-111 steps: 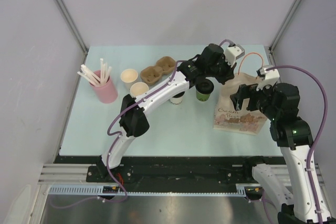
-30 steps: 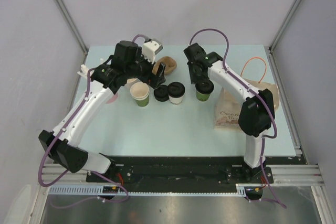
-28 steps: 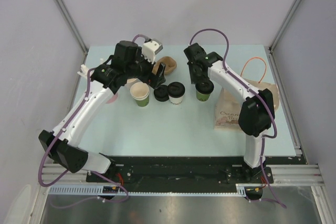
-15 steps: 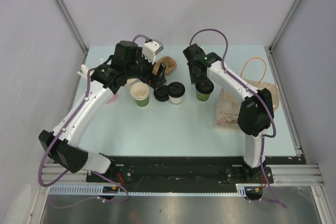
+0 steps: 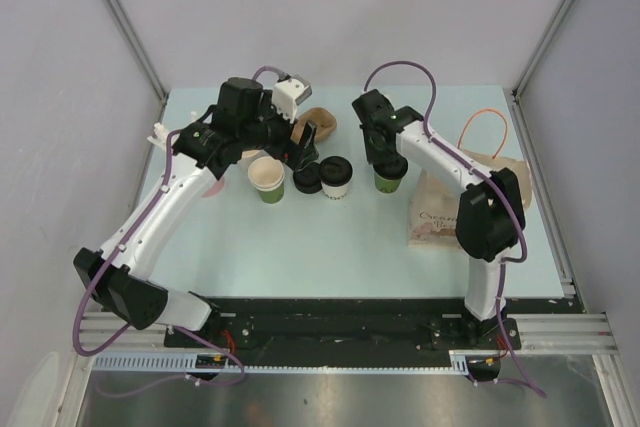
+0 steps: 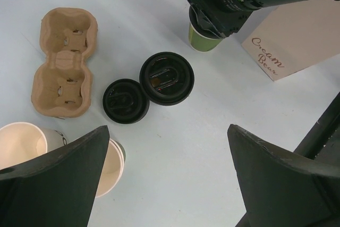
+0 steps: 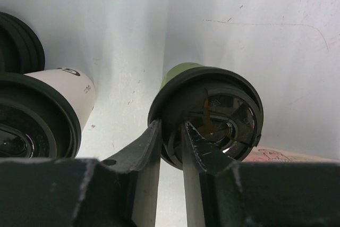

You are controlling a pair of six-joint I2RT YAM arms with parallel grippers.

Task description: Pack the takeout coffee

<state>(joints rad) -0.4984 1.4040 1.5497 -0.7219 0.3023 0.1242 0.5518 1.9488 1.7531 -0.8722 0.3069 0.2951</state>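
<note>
The green-sided cup is a small tapered paper cup under a round black plastic lid with a raised rim and a recessed centre. It stands towards the far edge of the pale blue worktop, right of the middle and just beside the printed paper bag. The right gripper has its fingers nearly together, pinching the lid's rim, one outside it and one in the recess.

The white-sided cup, with a similar glossy ribbed lid, stands near it to the left, not touching. A loose black lid lies flat against that cup's left side. Left again are a moulded brown pulp two-cup carrier and two lidless paper cups.

The left gripper hangs above them with its fingers spread wide, holding nothing.
</note>
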